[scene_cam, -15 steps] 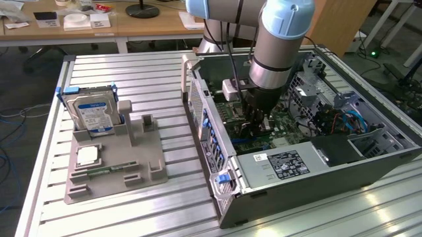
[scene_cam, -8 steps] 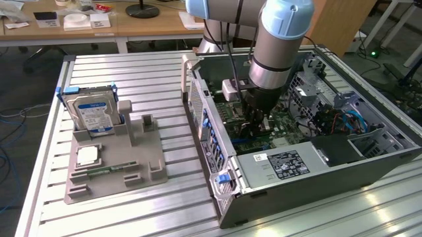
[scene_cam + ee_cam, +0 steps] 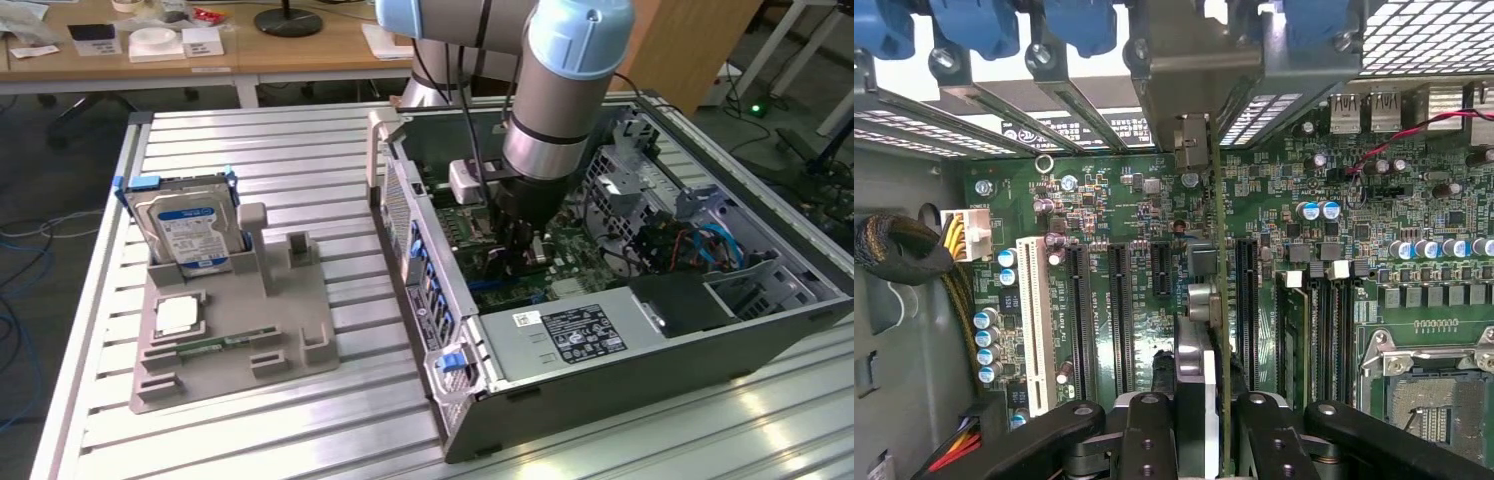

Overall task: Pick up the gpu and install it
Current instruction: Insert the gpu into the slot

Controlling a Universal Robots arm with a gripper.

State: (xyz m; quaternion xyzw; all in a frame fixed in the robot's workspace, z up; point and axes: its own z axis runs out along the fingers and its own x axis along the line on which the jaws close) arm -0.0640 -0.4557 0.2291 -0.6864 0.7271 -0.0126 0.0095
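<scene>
Exterior view: the gripper [image 3: 523, 235] is down inside the computer case [image 3: 747, 330]. Wrist view: it is clamped on the gpu [image 3: 1216, 230] (seen edge-on), upright among the motherboard slots [image 3: 1246, 300]. Installation appears to be in hand; seating demands square alignment.

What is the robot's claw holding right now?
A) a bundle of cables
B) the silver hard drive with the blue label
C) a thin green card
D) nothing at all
C: in the wrist view the gripper is closed on a thin green card, seen edge-on above the main board, while the hard drive stands in its grey holder outside the case.
</scene>
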